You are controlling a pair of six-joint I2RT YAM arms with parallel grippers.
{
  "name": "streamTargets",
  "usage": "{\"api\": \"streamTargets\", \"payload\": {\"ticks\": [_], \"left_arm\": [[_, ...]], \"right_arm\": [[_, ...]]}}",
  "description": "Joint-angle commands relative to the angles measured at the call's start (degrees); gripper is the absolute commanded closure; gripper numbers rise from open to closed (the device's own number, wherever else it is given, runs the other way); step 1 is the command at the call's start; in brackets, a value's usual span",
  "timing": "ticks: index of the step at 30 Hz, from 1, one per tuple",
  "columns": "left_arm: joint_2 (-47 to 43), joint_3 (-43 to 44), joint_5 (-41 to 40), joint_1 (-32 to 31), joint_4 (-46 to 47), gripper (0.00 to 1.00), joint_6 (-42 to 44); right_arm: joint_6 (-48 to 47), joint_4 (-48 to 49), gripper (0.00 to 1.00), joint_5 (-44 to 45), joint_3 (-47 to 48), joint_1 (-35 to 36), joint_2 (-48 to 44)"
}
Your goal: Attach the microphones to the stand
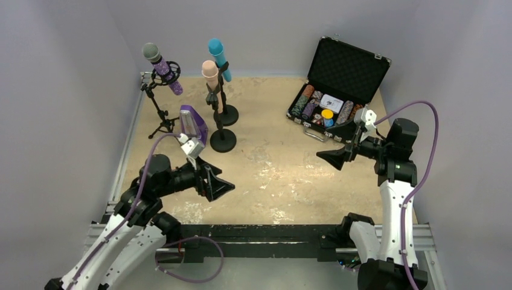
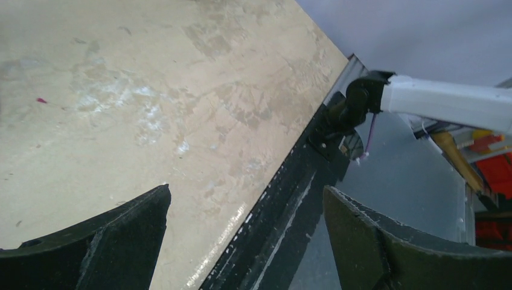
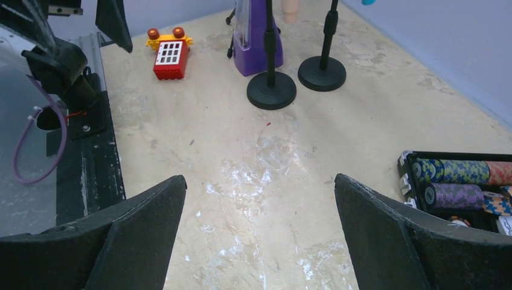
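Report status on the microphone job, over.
Left gripper open, empty; right gripper open, empty. Turquoise-blue microphone, peach-pink microphone and glittery purple microphone with grey mesh head all up on stands. Purple pyramid metronome beside near round-base stand.

It looks like a robotics lab cell: plain pale walls [image 1: 54, 90] close in a worn beige table [image 1: 272, 163], the left arm [image 1: 136, 208] and the right arm [image 1: 395, 199] are bolted to a black rail [image 1: 259, 232] at its near edge, and unrelated props lie around: a poker chip case [image 1: 347, 69], a toy telephone [image 3: 169, 57].

Stands [image 1: 223, 140] hold microphones [image 1: 210, 71] back left; case [image 1: 347, 69] back right.
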Motion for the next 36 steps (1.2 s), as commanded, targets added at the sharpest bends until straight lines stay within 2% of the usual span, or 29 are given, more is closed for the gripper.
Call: {"api": "streamTargets", "payload": {"ticks": [1, 4, 8, 17, 25, 36], "left_arm": [[7.6, 0.0, -6.5, -9.5, 5.7, 0.01, 0.8], [14.9, 3.7, -11.0, -14.5, 4.6, 0.01, 4.0], [18.3, 4.3, -13.0, -14.8, 9.3, 0.01, 5.2], [12.3, -0.3, -20.2, -14.7, 13.4, 0.01, 4.2], [5.1, -2.6, -24.8, -14.7, 10.0, 0.01, 4.3], [3.7, -0.9, -30.1, -14.5, 5.7, 0.0, 5.1]], "right_arm": [[0.6, 1.8, 0.03, 1.8, -0.5, -0.3, 0.0], [0.7, 1.8, 0.03, 3.0, -0.7, -0.6, -0.4], [0.7, 1.8, 0.02, 3.7, -0.8, -1.0, -0.4], [0.7, 1.8, 0.02, 4.8, -1.0, -1.7, 0.3], [1.9, 2.4, 0.03, 6.8, -1.0, -2.3, 0.2], [1.6, 0.0, 0.03, 9.1, 0.5, -2.5, -0.4]]}}
